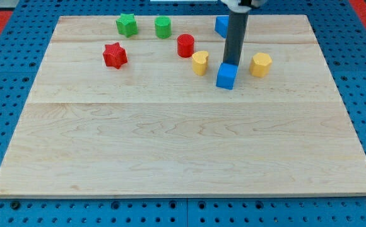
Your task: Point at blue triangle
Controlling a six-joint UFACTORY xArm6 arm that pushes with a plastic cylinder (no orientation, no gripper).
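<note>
My tip (230, 64) rests at the top edge of a blue cube (226, 76), touching or nearly touching it. A second blue block (221, 26), likely the blue triangle, sits near the view's top, half hidden behind the dark rod (236, 38). Its shape cannot be made out fully. The tip is well below that block, still in the view's upper third.
A yellow heart-like block (200, 62) lies left of the blue cube, a yellow hexagon (261, 64) right of it. A red cylinder (185, 45), red star (115, 55), green star (127, 24) and green cylinder (163, 27) lie to the view's upper left on the wooden board (183, 145).
</note>
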